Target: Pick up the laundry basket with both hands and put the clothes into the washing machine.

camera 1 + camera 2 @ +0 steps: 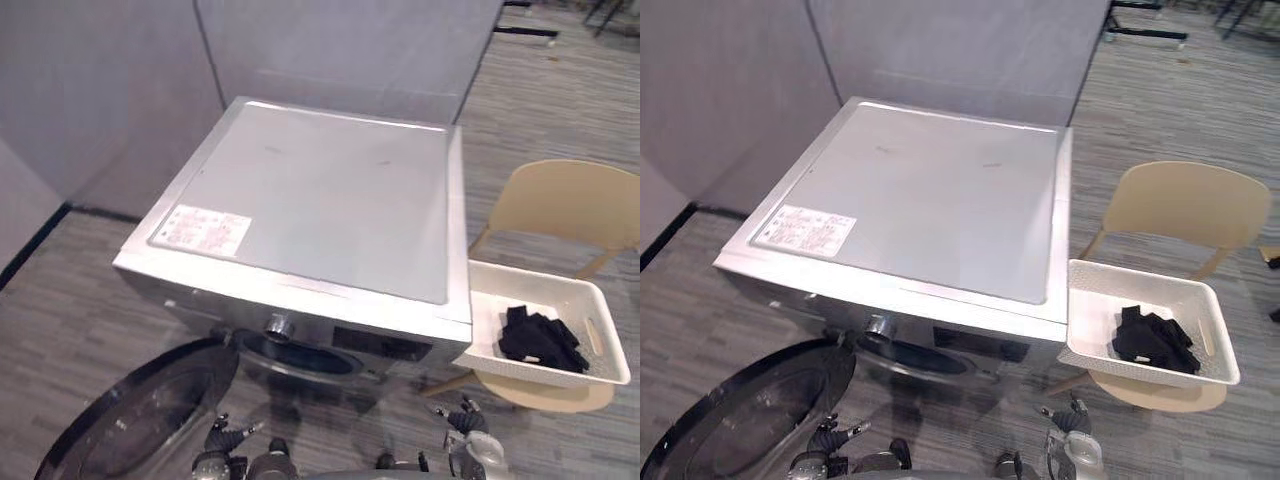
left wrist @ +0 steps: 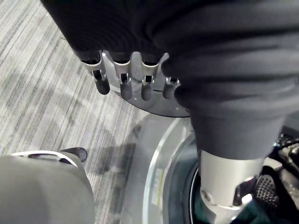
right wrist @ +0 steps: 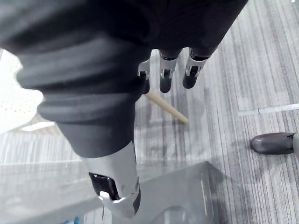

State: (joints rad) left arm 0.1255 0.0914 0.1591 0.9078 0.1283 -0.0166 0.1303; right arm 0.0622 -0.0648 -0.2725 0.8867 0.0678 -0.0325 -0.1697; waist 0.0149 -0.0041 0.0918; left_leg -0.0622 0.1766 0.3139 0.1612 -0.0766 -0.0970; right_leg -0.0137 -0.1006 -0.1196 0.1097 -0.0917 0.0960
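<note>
The white perforated plastic laundry basket (image 1: 487, 320) of black clothes (image 1: 542, 338) is left unlifted on a beige chair (image 1: 570, 205) beside the silver front-loading washing machine (image 1: 320, 195), already opened, while the left hand (image 2: 122, 86) and right hand (image 3: 166, 79) are held loose and empty before it.

We find one white label (image 1: 199, 230) with reddish print on the top of the washing machine (image 1: 330, 190), near its front left corner; we cannot read its lettering. Nothing on the dark front panel (image 1: 385, 347) is legible to us either.
</note>
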